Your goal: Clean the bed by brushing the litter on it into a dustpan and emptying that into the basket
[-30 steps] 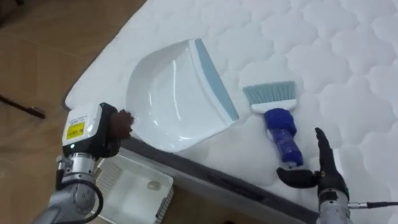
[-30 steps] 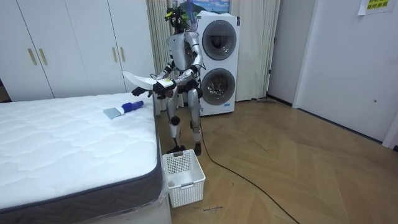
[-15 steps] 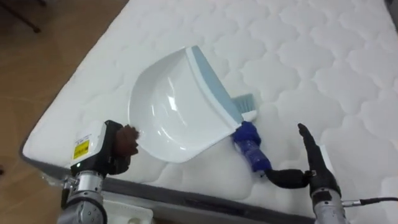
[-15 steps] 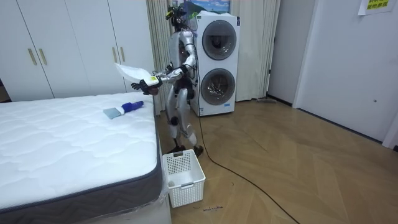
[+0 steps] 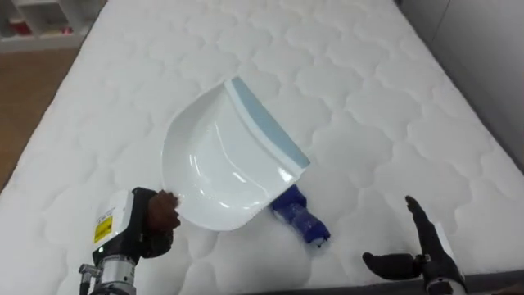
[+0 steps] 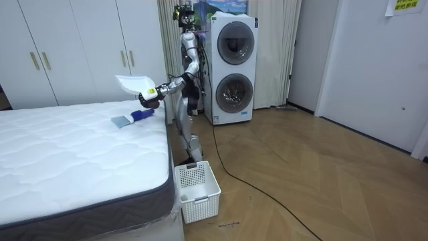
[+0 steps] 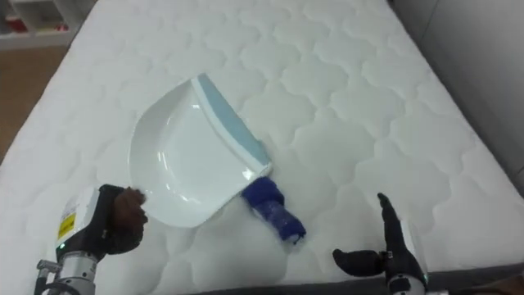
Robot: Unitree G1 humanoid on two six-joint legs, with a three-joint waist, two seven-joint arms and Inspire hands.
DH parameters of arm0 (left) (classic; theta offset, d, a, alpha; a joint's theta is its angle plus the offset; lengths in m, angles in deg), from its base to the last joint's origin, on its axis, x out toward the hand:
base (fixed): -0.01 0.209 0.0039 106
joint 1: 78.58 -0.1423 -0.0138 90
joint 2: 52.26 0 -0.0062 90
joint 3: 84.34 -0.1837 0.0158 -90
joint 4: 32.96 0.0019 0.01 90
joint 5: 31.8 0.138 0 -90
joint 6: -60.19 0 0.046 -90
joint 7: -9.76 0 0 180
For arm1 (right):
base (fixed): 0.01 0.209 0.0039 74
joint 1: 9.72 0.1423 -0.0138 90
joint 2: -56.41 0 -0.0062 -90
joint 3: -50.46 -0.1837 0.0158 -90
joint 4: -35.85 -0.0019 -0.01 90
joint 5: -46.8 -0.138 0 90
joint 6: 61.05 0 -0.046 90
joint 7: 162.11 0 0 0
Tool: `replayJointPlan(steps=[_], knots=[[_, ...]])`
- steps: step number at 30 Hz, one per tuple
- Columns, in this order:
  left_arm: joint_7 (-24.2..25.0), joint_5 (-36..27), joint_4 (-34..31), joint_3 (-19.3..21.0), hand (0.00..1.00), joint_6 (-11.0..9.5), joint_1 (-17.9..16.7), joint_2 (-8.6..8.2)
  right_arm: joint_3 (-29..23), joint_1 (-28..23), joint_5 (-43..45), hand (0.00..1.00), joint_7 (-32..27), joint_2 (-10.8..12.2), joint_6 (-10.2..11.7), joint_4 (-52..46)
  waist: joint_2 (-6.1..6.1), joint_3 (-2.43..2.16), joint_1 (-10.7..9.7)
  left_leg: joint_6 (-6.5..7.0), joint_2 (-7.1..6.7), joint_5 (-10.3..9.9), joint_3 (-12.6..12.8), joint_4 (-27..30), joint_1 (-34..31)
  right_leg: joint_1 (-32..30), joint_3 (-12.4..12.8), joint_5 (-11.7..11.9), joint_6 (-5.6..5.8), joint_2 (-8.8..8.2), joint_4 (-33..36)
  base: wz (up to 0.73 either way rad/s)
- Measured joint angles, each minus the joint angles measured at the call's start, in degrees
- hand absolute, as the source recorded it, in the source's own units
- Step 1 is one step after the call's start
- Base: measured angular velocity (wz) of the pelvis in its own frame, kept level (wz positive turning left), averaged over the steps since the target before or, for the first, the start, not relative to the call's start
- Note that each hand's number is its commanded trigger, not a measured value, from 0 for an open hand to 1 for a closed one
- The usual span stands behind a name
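**A:** Where is the brush?

**B:** Your brush (image 5: 299,215) lies on the mattress (image 5: 368,82). Its head is hidden under the dustpan (image 5: 225,168), and only the blue handle pokes out. Your right hand (image 5: 422,256) is near it but apart, spread open and empty.

**A:** And the left?

**B:** Your left hand (image 5: 154,223) is curled round the dustpan's handle, holding it over the bed. Both tools look like light, stiff, probably slick plastic. Take the brush round the middle of its handle.
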Motion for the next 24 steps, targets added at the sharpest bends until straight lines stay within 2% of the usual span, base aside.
replayJointPlan(steps=[6,9,15,21,22,24], knots=[[1.6,-1.0,0.0,1.0,0.00,0.0,-0.4,-0.02,-0.1,-1.8,1.3,0.00,-0.2,0.1,0.0,1.3,0.32,0.08,-0.6,0.02,-0.01,0.0,-0.4,-1.8,1.4,1.9,0.0,-0.3,-0.17,0.02,-2.8,0.03],[1.6,-0.9,1.0,1.0,0.00,-0.1,-0.8,-0.30,-0.1,-2.3,1.1,0.00,-0.6,0.3,0.4,5.3,0.25,0.13,-1.1,0.02,0.09,0.0,-0.3,-3.8,3.4,3.8,0.0,-0.4,-0.07,0.08,-5.0,0.03],[2.8,-1.5,7.4,0.9,0.00,-0.1,-1.2,-0.32,-0.5,-2.8,2.3,0.00,-1.4,0.8,0.3,10.8,0.15,0.08,-2.1,0.03,-0.19,0.1,-0.2,-5.7,4.2,4.5,0.0,-0.8,0.18,-0.13,-5.9,-0.03],[5.4,-9.0,19.0,1.6,0.00,0.2,-1.9,-1.67,-1.2,-3.1,3.0,0.00,-1.7,1.1,-0.2,18.3,0.13,-0.03,-2.9,0.31,-0.16,0.2,0.0,-8.2,8.0,7.8,0.4,-0.8,0.19,-0.05,-8.4,-0.04],[6.0,-9.9,20.1,2.1,0.00,0.4,-2.9,-1.94,-1.8,-3.0,3.0,0.00,-1.7,1.2,-1.1,20.1,-0.05,-0.23,-2.8,0.31,-0.17,0.2,0.0,-8.4,8.4,8.3,0.4,-0.8,0.22,-0.06,-9.0,0.00],[6.8,-11.9,21.8,2.6,0.00,0.7,-3.7,-1.94,-2.4,-3.1,3.0,0.00,-1.7,1.8,-2.8,22.0,-0.46,-0.23,-2.6,0.31,-0.17,0.2,0.0,-8.7,8.5,8.3,0.1,-0.9,0.27,-0.10,-9.0,0.04]])
